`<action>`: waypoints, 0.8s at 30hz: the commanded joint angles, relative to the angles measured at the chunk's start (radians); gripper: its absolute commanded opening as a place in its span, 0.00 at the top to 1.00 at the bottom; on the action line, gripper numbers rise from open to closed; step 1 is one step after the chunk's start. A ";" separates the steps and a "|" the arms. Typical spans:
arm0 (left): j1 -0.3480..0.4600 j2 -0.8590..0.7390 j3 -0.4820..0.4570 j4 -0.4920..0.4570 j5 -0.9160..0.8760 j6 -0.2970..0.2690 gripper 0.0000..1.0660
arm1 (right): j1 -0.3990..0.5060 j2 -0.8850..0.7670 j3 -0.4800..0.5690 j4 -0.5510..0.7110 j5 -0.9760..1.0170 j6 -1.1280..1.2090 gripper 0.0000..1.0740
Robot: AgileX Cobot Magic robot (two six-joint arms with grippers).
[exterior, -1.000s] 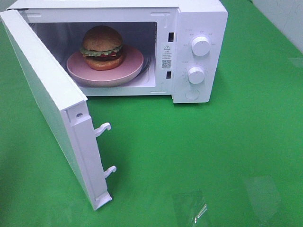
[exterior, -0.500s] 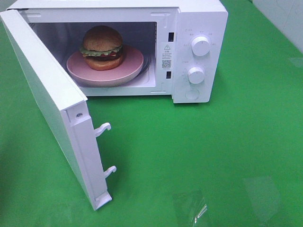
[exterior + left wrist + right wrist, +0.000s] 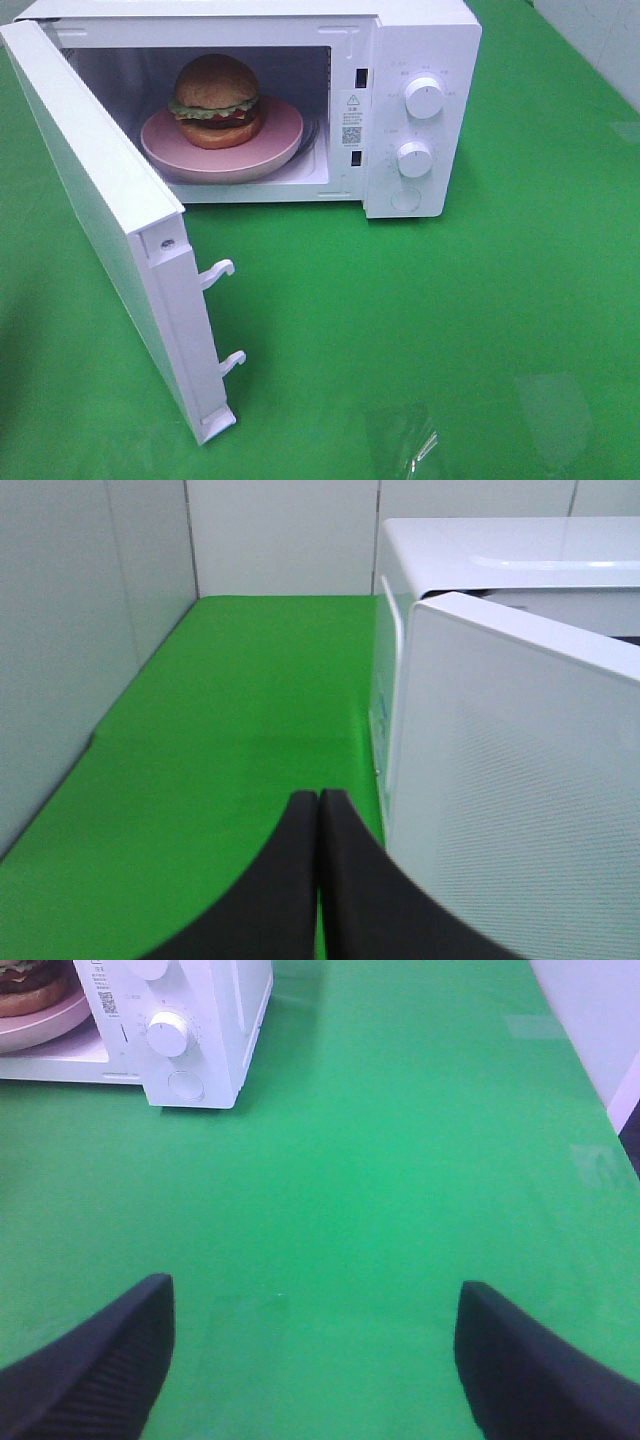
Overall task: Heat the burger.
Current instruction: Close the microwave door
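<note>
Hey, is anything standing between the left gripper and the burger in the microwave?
Yes. The white microwave door, swung open, stands right beside the shut left gripper, with its outer face toward it. The golden-bun burger sits on the pink round plate inside, on the door's far side, hidden from the left wrist view.

High camera looks down on the microwave [image 3: 425,60]; wrist cameras face it low from either side

The right hand [image 3: 310,1298] is hovering, fingers spread wide, over the green counter [image 3: 400,1160]; beyond, the white microwave [image 3: 215,1020] is holding the burger [image 3: 28,988] on a pink plate [image 3: 45,1025].
</note>
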 commanded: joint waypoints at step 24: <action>-0.084 0.467 -0.096 0.469 -0.396 -0.320 1.00 | -0.004 -0.023 0.003 0.001 -0.013 -0.011 0.29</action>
